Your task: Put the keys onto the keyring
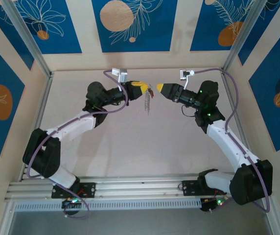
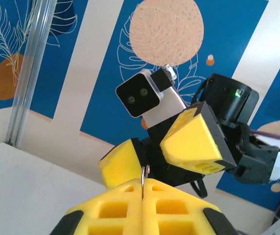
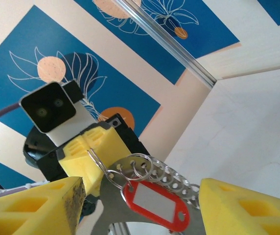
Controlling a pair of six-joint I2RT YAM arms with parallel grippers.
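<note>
Keyring [image 1: 147, 104] hangs from pinching left tool [image 1: 146, 87]; long axis vertical.

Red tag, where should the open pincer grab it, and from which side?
Probably its long edges, straight on from the right pincer: the red tag hangs free, flat face that way, under the keyring the left pincer holds.

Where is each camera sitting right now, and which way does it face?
Top external: above and behind the bases, looking down on the table; both arms, left gripper and right gripper nearly meeting.
Left wrist: faces the right gripper and wall; own fingers shut on the keyring.
Right wrist: faces the left gripper; own fingers open, red tag hanging ahead.
Shared: wrist views face each other; all show the keyring.
</note>
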